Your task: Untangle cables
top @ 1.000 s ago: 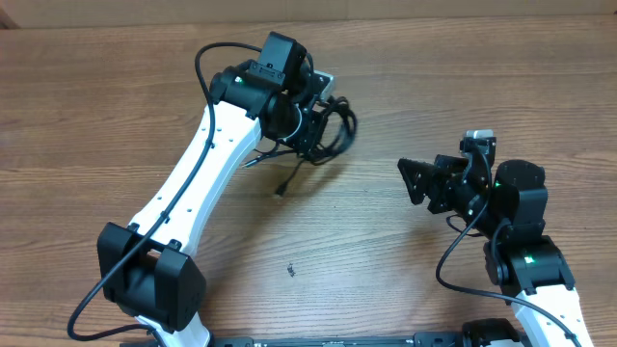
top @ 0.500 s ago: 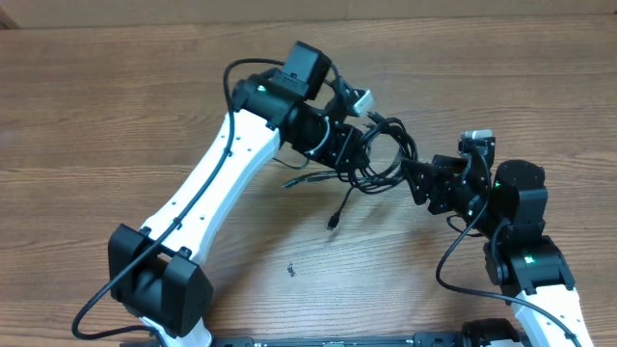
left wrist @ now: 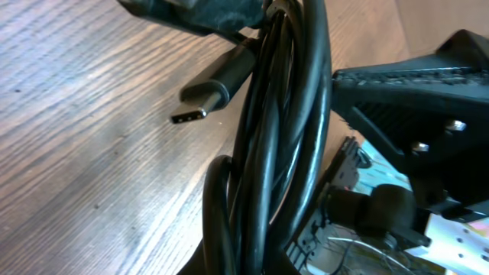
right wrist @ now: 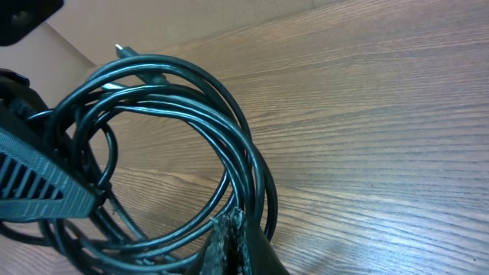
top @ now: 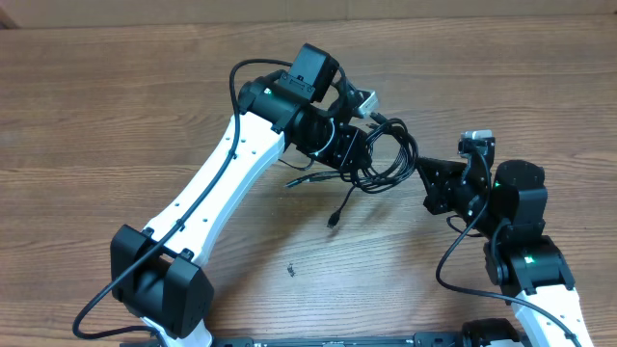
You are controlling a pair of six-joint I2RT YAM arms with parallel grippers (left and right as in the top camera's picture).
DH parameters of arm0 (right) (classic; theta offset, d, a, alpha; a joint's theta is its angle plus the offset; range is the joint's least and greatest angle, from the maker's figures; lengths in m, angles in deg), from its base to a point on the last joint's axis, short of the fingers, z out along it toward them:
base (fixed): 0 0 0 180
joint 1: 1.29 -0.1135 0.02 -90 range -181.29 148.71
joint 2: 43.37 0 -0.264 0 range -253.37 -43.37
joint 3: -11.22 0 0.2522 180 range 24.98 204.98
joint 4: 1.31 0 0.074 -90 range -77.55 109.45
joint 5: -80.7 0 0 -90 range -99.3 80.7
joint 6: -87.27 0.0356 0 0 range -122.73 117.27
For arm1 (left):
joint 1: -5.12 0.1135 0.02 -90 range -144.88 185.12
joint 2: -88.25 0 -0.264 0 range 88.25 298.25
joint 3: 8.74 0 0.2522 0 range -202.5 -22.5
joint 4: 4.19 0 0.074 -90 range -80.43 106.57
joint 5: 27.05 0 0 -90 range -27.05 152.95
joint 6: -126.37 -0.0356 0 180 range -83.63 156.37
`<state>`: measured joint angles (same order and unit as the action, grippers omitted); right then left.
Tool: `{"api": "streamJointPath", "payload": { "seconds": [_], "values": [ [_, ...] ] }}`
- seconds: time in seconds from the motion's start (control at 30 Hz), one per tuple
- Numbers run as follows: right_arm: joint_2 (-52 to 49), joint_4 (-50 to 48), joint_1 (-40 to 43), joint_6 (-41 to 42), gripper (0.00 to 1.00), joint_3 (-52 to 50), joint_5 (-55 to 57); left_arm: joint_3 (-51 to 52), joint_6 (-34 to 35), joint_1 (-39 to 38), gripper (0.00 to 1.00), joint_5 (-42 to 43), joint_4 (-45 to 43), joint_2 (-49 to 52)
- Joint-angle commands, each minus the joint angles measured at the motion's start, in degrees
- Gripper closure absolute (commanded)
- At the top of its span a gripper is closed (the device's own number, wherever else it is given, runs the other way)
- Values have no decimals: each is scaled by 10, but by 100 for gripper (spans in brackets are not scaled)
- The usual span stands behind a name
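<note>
Several thin black looped cables [top: 384, 182] hang clamped in my left gripper [top: 355, 154], my right gripper [top: 422, 177] shut at their edge.

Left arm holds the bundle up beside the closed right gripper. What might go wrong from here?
1. The cables form several overlapping loops. The right gripper may catch more than one strand, and pulling would then likely tighten the tangle.
2. A loose plug end trails below the bundle and may snag when the arms pull apart.
3. The left gripper pinches many stacked strands, so some could slip out.
</note>
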<state>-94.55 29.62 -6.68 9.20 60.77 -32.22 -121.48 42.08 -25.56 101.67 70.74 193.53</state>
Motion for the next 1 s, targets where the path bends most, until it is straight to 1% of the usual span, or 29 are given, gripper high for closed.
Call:
{"api": "streamJointPath", "payload": {
  "seconds": [0.0, 0.13, 0.2, 0.23, 0.3, 0.37, 0.4, 0.43, 0.53, 0.6, 0.7, 0.73, 0.77, 0.8, 0.83, 0.87, 0.9, 0.93, 0.97],
  "values": [
    [0, -3, -1, -3, 96, 13, 3, -9, 3, 9, 96, -35, -6, -17],
    [0, -3, -1, -3, 96, 14, 4, -9, 4, 35, 96, -46, -19, -17],
    [0, -3, -1, -3, 96, 14, 3, -9, 23, 49, 96, -38, -17, -17],
    [0, -3, -1, -3, 88, 14, 3, -9, 24, 51, 96, -14, -16, -17],
    [0, -3, -1, -3, 66, 14, 3, -9, 24, 47, 96, 15, -17, -17],
    [0, -3, -1, -3, 40, 13, 3, -9, 24, 35, 96, 16, -17, -17],
    [0, -3, -1, -3, 32, 14, 3, -9, 24, 27, 96, 16, -17, -17],
    [0, -3, -1, -3, 29, 13, 3, -9, 24, 18, 96, 16, -17, -17],
    [0, -3, -1, -3, 25, 13, 4, -9, 24, -2, 96, 16, -17, -17],
    [0, -3, -1, -3, 20, 14, 4, -9, 24, -15, 96, 16, -16, -17],
    [0, -3, -1, -2, 20, 13, 15, -9, 24, -26, 96, 19, -14, -17],
    [0, -3, -1, -2, 23, 13, 14, -9, 24, -29, 96, 19, -14, -17],
    [0, -3, -1, -2, 32, 13, 14, -9, 24, -32, 96, 25, -14, -17],
    [0, -3, -1, -2, 43, 14, 14, -9, 24, -32, 96, 36, -14, -17],
    [0, -3, -1, -2, 57, 13, 15, -9, 24, -31, 96, 44, -14, -17],
    [0, -3, -1, -2, 69, 13, 14, -9, 24, -32, 96, 49, -14, -17],
    [0, -3, -1, -2, 83, 13, 14, -9, 24, -31, 96, 49, -12, -17],
    [0, -3, -1, -2, 93, 13, 14, -9, 24, -31, 96, 49, -11, -17],
    [0, -3, -1, -2, 96, 14, 14, -9, 24, -31, 96, 49, -10, -17]
  ]
}}
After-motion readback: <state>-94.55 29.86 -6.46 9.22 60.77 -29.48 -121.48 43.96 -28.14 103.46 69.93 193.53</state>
